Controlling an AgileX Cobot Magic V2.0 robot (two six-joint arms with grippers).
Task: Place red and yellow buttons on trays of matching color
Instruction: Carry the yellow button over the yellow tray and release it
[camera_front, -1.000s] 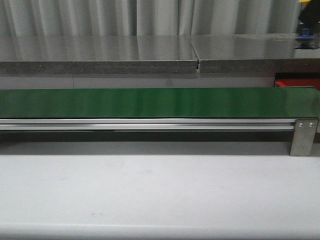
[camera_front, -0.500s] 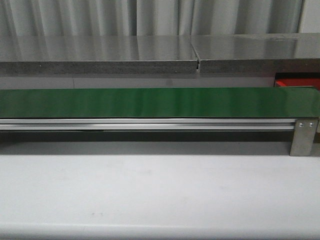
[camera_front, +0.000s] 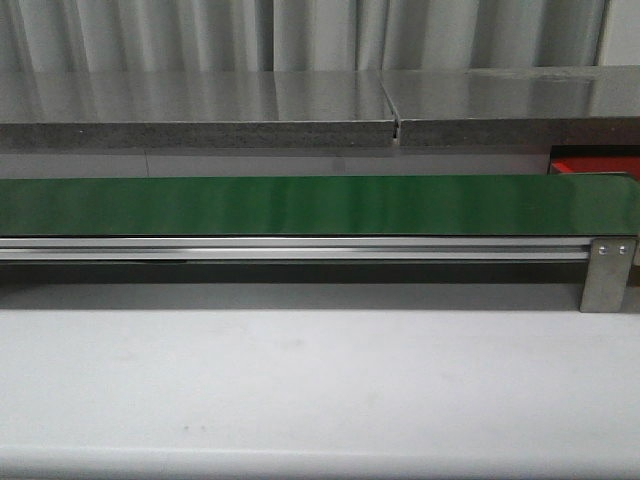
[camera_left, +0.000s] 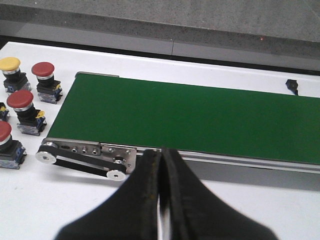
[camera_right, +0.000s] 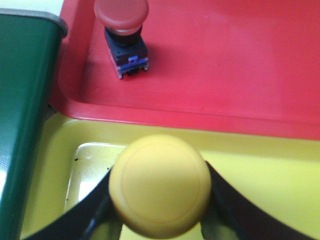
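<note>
A: White desk (camera_front: 320, 380), long green belt (camera_front: 300, 205)?
B: Yes. Red tray (camera_right: 225, 60) carries a red button (camera_right: 122, 25); beside it, yellow tray (camera_right: 280, 185).
A: Jaws?
B: Right gripper (camera_right: 160, 220) clamps the yellow button (camera_right: 160, 186) above the yellow tray; left gripper (camera_left: 161, 165) pressed together, empty.

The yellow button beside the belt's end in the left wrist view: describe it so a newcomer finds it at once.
Start at the long green conveyor belt and go to its roller end, where five mushroom-capped buttons stand on the white table. The round yellow-capped button is the farthest from the camera, beside a red-capped button. It alone has a yellow cap.
</note>
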